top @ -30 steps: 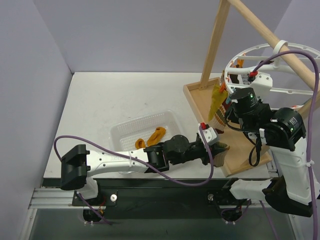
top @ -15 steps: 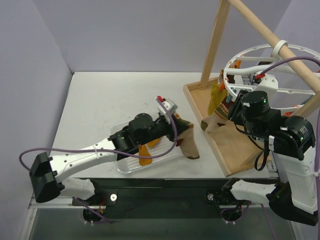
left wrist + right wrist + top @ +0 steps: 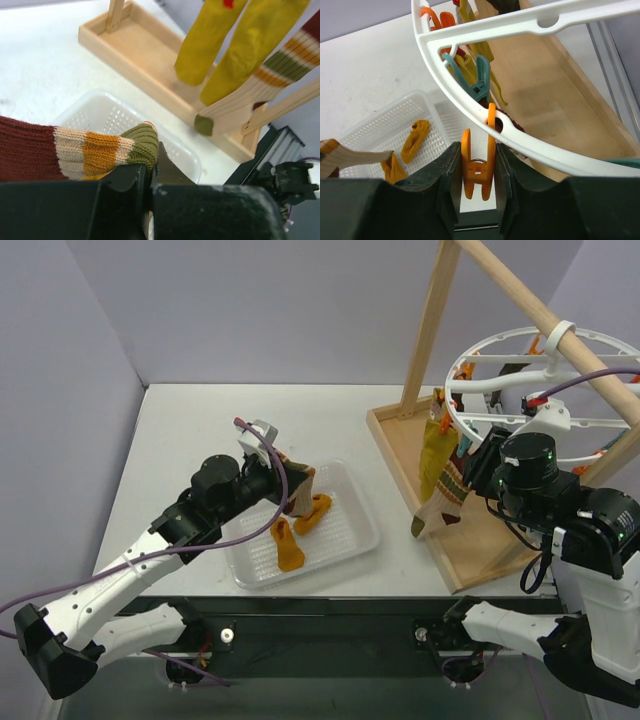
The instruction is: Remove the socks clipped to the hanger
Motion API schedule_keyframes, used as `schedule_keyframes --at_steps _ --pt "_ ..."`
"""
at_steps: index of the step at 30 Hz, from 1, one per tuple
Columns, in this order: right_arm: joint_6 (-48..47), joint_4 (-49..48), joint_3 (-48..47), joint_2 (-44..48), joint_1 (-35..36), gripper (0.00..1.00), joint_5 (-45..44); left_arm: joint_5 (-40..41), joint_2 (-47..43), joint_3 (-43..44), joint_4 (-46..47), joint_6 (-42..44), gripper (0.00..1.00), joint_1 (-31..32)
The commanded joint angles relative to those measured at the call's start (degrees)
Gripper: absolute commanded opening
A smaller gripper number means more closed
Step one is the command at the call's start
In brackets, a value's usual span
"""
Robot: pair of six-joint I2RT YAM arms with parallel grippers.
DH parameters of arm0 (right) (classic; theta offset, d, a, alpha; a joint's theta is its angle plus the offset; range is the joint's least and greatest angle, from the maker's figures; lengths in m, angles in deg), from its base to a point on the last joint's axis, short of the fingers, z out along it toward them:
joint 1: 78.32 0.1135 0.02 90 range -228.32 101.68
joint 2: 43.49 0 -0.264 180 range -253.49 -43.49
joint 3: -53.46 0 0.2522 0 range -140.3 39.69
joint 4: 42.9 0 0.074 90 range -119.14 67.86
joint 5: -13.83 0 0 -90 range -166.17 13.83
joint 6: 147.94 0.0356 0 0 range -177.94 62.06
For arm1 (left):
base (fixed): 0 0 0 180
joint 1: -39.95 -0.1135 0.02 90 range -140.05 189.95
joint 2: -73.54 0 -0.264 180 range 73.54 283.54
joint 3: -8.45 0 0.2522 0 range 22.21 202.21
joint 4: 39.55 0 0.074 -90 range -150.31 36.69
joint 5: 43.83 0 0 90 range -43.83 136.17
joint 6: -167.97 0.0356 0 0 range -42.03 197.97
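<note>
My left gripper (image 3: pixel 282 483) is shut on a striped sock (image 3: pixel 95 149) with dark red, cream, orange and olive bands, and holds it over the white basket (image 3: pixel 352 502). The white round hanger (image 3: pixel 478 383) hangs from the wooden pole at the right. Mustard-yellow socks (image 3: pixel 435 445) and a striped sock (image 3: pixel 442 502) hang clipped from its near-left rim. My right gripper (image 3: pixel 478 170) is at the ring (image 3: pixel 530 20), its fingers pressed on both sides of an orange clip (image 3: pixel 479 172). A teal clip (image 3: pixel 481 80) sits just beyond it.
Two mustard socks (image 3: pixel 315 510) (image 3: pixel 288 545) lie in the basket. The wooden frame's tray base (image 3: pixel 480 540) and slanted poles (image 3: pixel 430 330) stand under and around the hanger. The table's front edge runs just below the basket.
My left arm has swung left with the striped sock, from the front of the wooden base to over the basket. My right gripper has shifted slightly at the ring.
</note>
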State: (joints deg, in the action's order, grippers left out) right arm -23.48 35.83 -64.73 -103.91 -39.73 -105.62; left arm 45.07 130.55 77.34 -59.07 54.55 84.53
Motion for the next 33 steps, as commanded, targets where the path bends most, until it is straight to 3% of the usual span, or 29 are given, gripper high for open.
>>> schedule_keyframes --at_steps 1,5,6,7,9,10,12,15,21,26,29,33 --pt "-0.4 0.8 -2.2 -0.1 -0.3 0.0 2.5 -1.4 -0.5 -1.3 -3.9 -1.3 0.09 -0.9" --pt "0.0 0.8 -2.2 0.1 -0.3 0.0 2.6 -1.0 -0.4 -1.7 -4.9 -1.6 0.22 -1.2" --pt "-0.2 0.8 -2.1 0.0 -0.4 0.0 2.6 -0.9 -0.5 -1.7 -5.0 -1.5 0.28 -1.2" --pt "-0.3 0.8 -1.8 -0.2 -0.3 0.0 2.8 -0.7 -0.7 -1.8 -5.1 -1.6 0.41 -1.2" --pt "0.0 0.8 -1.7 -0.2 -0.4 0.0 3.0 -0.7 -0.9 -1.7 -5.1 -1.1 0.51 -1.2" --pt "0.1 0.8 -1.6 -0.2 -0.4 0.0 3.1 -0.9 -1.2 -1.8 -4.7 -0.9 0.7 -1.2" --pt "0.1 0.8 -1.4 -0.3 -0.4 0.0 3.4 -1.4 -1.4 -1.3 -4.4 -0.4 0.76 -1.2" --pt "0.1 0.8 -1.1 0.0 -0.4 0.0 3.5 -1.4 -1.2 -0.6 -4.3 -1.0 0.82 -1.2" --pt "-0.1 0.9 -1.1 0.4 -1.0 0.0 3.8 -1.0 -0.1 0.3 -4.3 -6.4 0.82 -1.2" --pt "-0.1 0.9 -1.6 0.3 -1.1 0.0 4.4 9.6 2.5 4.7 -11.0 -0.1 0.85 5.1" --pt "-0.1 1.0 -1.4 0.4 -1.3 0.0 4.8 2.4 3.2 1.8 -4.0 1.4 0.85 5.6" --pt "-0.3 1.2 -1.5 1.0 -1.3 0.01 5.8 -9.5 4.0 -3.4 17.6 1.7 0.91 8.3"
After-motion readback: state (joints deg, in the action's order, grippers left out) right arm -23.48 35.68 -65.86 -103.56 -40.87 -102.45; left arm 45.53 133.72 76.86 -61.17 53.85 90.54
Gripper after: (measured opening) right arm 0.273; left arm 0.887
